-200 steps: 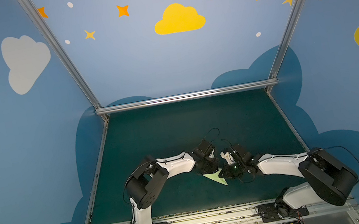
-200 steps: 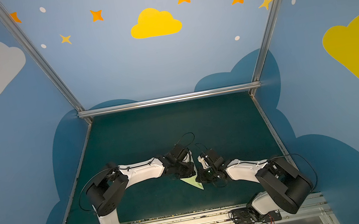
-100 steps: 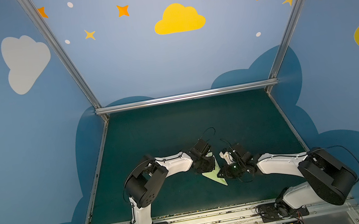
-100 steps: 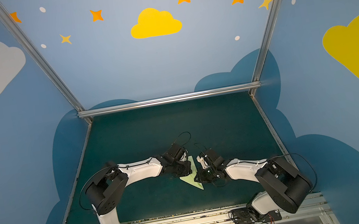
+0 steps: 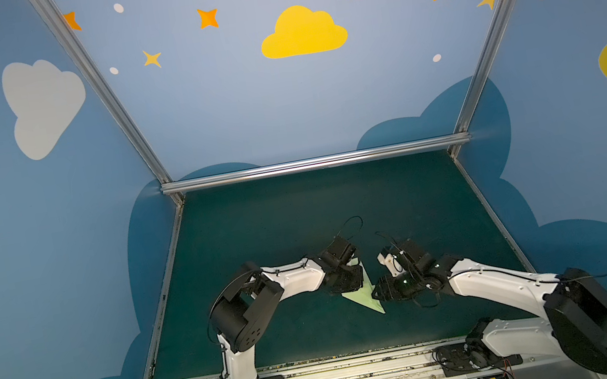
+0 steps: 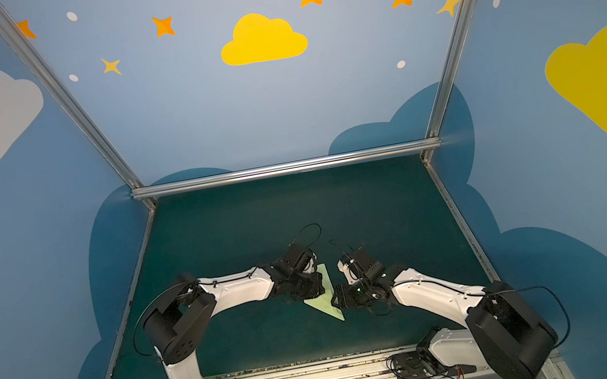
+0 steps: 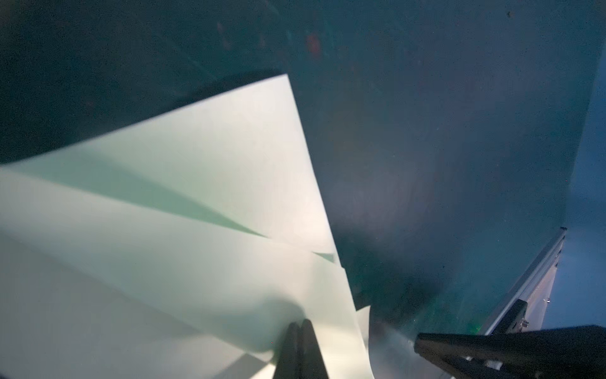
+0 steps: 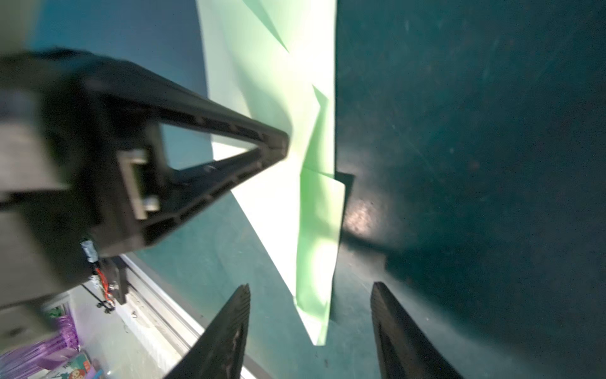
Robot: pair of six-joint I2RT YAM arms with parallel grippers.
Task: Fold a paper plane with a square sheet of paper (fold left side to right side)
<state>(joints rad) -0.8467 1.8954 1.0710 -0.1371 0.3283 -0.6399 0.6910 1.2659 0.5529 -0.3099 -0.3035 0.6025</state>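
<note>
The plane [image 5: 365, 299] looked light and floppy. Left gripper [image 7: 300, 323], closed, pressed it; right gripper [image 8: 310, 285] gaped astride its end; better pinch the crease.

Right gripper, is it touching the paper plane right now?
Apart. The right wrist view shows the right gripper open, its jaws either side of the paper plane, with green mat visible in both gaps.

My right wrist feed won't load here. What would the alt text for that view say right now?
The pale green paper plane lies on the dark green mat, with its pointed end between the open fingers of the right gripper, which do not grip it. The left gripper is shut, with its tip against the paper's middle.
</note>
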